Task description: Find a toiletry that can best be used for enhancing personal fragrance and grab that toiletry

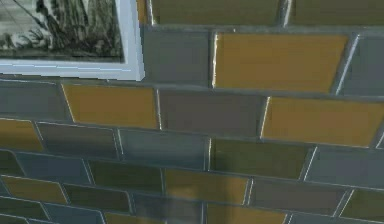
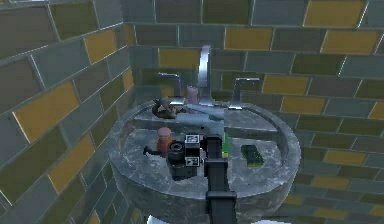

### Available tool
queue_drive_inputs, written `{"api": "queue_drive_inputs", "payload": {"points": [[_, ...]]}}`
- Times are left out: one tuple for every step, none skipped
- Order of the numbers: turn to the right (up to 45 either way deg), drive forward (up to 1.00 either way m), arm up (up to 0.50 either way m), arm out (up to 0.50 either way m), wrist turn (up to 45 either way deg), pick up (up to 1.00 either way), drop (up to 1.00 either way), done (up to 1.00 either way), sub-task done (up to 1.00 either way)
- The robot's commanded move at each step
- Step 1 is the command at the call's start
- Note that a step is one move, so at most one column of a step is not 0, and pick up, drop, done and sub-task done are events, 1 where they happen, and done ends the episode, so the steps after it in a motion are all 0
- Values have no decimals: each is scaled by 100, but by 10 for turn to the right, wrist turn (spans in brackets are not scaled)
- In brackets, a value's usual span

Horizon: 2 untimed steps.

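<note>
A grey marbled sink stands against the tiled wall in the arm side view. On its rim and in the basin lie several small toiletries. A pinkish bottle stands by the tap. A brown object and a long bluish item lie close by. There is also a red-orange cylinder, a slim green bottle and a dark green block. The dark arm rises from the bottom edge. My gripper sits among the items near the red-orange cylinder. I cannot tell whether it holds anything.
A tall chrome tap with two handles stands at the back of the sink. Walls of grey, yellow and olive tiles close in ahead and around the sink corner. A white-framed picture hangs at the forward view's upper left.
</note>
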Motion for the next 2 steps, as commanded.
{"api": "queue_drive_inputs", "payload": {"points": [[0, 0, 10, 0, 0, 0, 0, 0, 0], [0, 0, 0, 0, 0, 0, 0, 100, 0]]}}
